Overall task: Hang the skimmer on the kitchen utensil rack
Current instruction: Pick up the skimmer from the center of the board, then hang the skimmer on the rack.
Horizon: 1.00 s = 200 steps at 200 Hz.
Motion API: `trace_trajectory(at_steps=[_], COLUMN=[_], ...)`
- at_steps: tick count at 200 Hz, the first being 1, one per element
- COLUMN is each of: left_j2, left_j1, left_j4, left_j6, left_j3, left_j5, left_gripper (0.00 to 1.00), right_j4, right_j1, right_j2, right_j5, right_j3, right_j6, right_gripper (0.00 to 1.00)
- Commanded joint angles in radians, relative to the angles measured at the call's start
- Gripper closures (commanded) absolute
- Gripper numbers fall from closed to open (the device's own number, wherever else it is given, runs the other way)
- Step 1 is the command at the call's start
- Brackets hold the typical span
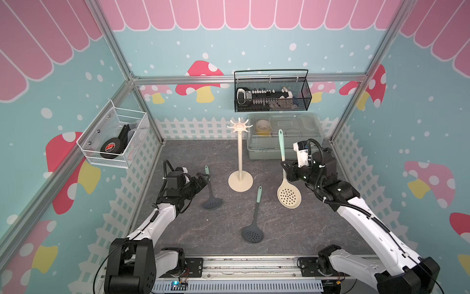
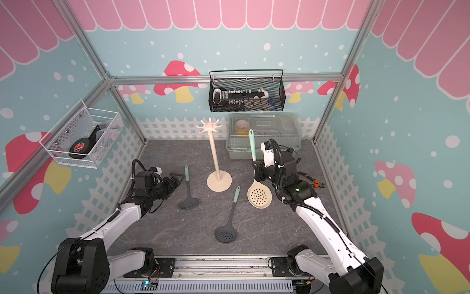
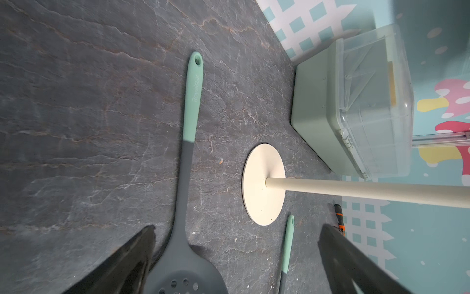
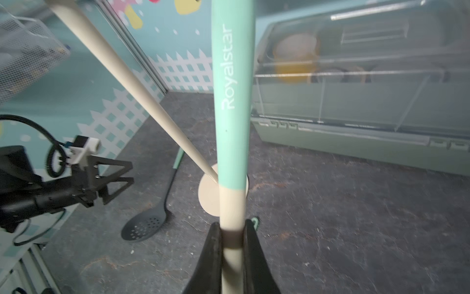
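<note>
Two dark grey perforated skimmers with mint handles [image 1: 213, 203] [image 1: 252, 233]. One cream perforated skimmer with mint handle [image 1: 289, 196]. One tall cream utensil rack [image 1: 240, 184]. One black wire-mesh basket [image 1: 272, 107]. One white wire-mesh basket [image 1: 109, 159]. One green clear-lidded box [image 1: 264, 154].

- Both top views: high above the front rail, tilted down toward the back wall, far off; near-identical, whole counter [image 1: 203, 152] and both arms in frame.
- Left wrist: low, close over the counter, looks out between its jaws at the kitchen utensil rack [image 3: 262, 183] base.
- Right wrist: close, looks along the cream skimmer [image 4: 232, 127] handle toward the back wall.
- Wrist views share the rack pole and the clear-lidded box [image 3: 330, 114].
</note>
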Motion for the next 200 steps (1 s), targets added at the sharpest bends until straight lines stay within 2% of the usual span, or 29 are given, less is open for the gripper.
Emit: trace_trajectory(at_steps=[1,19,72,119,200], left_j2=[-0.003,0.005,0.004,0.007,0.018], left_j1=[0.001,0.002,0.002,-0.004,-0.015], left_j4=[-0.021,-0.016,-0.005,0.014,0.018], left_j6=[0.023,0.024,0.022,-0.001,-0.014], left_j3=[0.003,0.004,0.003,0.011,0.014], left_j5=[-0.007,0.017,0.022,0.046,0.050], left_gripper=[0.01,0.01,0.01,0.01,0.01], right_j4=[0.098,0.147,0.201,0.172,0.175], right_j1=[0.007,0.015,0.068,0.112,0.149], right_j2=[-0.019,-0.024,0.022,0.111,0.138], right_j5=[-0.121,-0.182,-0.236,-0.236,-0.221], right_j3=[0.030,0.029,0.058,0.110,0.100], right_j6=[0.051,0.068,0.078,0.058,0.046], right_gripper=[1.00,1.00,1.00,1.00,1.00])
